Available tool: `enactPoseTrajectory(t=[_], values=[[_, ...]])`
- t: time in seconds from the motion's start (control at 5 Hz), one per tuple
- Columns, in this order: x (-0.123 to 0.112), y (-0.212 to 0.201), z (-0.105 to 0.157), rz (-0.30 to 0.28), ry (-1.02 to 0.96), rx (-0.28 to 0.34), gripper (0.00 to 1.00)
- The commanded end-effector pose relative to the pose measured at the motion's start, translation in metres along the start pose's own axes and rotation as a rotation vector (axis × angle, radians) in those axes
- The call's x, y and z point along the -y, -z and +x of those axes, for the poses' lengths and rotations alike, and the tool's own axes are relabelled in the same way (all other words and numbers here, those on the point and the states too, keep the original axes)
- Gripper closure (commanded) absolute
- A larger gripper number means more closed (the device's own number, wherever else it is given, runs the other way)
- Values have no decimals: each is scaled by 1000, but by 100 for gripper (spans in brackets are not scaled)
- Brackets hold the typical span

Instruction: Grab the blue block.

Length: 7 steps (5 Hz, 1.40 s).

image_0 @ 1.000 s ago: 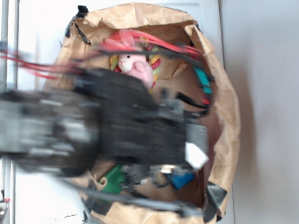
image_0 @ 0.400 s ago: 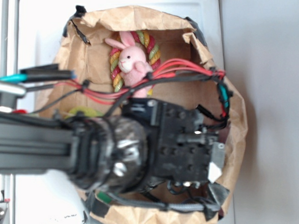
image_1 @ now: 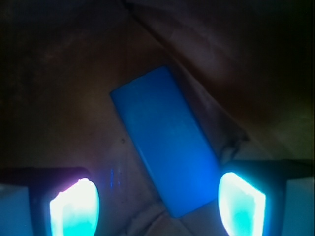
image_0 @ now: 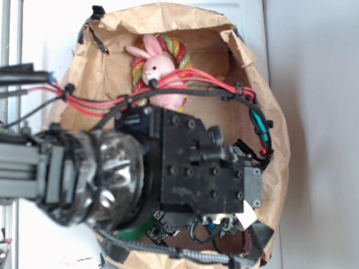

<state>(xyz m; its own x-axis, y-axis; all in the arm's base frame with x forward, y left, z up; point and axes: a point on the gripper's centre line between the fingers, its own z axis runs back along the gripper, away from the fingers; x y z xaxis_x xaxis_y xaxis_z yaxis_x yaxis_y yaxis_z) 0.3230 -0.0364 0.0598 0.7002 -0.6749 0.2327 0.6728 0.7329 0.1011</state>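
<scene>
- Motion first: a second ago my arm was a blur across the paper bag; now it sits sharp, wrist pushed down toward the bag's near end.
- Since the earlier exterior pictures my arm has come to cover the spot where blue showed on the bag floor. From that view only a tiny speck of blue peeks out under the wrist.
- My gripper is open wide, holding nothing; both fingertips glow pale at the bottom of the wrist view.
- The blue block lies flat on the brown paper, angled, its lower end reaching down between my fingertips and closer to the right one. I cannot tell whether that pad touches it.
- My judgement: I am lined up for the grasp. What remains is a little more descent and closing, though the block's slant may make it twist as the jaws meet it.
- A sliver of green shows beneath my arm, likely the green block, apart from the blue one.
- A pink toy rabbit lies at the far end of the bag, on a striped rope ring.
- The bag rests on a white counter; a grey surface runs along the right.
- Room inside is tight: paper walls rise close around the gripper.
</scene>
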Motion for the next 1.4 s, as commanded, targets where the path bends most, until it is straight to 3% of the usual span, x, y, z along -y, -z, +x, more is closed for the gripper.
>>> enactPoseTrajectory(t=[0.0,0.2,0.6,1.2], values=[[-6,-18,9,78,26,71,0],[-6,-12,9,100,62,88,0],[-5,-18,8,74,239,90,0],[11,-11,27,112,273,38,0]])
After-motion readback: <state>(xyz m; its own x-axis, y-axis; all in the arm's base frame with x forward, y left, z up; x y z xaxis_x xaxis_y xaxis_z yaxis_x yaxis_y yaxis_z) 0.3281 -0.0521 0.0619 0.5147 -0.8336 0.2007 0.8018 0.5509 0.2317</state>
